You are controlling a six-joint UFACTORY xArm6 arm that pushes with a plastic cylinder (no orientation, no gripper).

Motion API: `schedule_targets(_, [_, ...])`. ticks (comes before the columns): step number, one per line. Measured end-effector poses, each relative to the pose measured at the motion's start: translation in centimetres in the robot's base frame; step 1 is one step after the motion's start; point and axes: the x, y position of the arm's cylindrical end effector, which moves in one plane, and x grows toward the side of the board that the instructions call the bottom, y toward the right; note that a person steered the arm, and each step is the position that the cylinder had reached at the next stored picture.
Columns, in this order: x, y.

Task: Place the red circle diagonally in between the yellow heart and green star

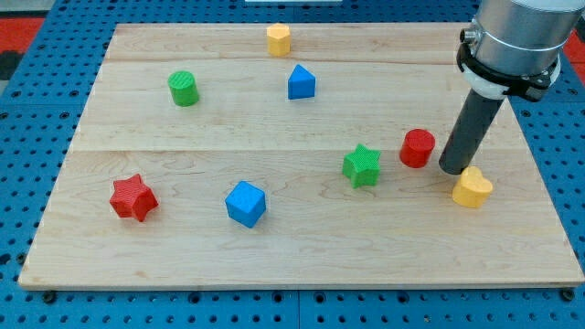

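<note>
Red circle point(418, 148) sits between green star point(362, 165) and my tip point(453, 170); yellow heart point(473, 187) touches my tip on its lower-right side; no claw shows, only a rod.

Eight blocks are sitting spread over the counter point(183, 265), with the tip point(454, 169) standing among three at the view's right.

The tip is resting between the red circle point(417, 148) and the yellow heart point(473, 187), just right of the circle and just above-left of the heart. The green star point(362, 165) is lying near the circle's left, slightly lower. The blue cube point(246, 203) is sitting well left of the star, and the red star point(133, 197) is lying farther left again. Toward the view's top, the green cylinder point(184, 88) is standing at the left, the blue block point(301, 82) is sitting mid-board, and the yellow block point(279, 39) is lying just above it by the top edge.
</note>
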Motion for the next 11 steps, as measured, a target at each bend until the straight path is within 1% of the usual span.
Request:
schedule_targets(1, [0.8,0.0])
schedule_targets(2, [5.1,0.9])
schedule_targets(3, [6.8,1.2])
schedule_targets(4, [6.4,1.2])
schedule_targets(6, [-9.7,0.4])
schedule_targets(7, [-13.4,-2.0])
schedule_targets(8, [-9.7,-5.4])
schedule_targets(9, [-8.7,-5.5])
schedule_targets(10, [-6.1,-4.2])
schedule_targets(11, [-2.6,-1.8])
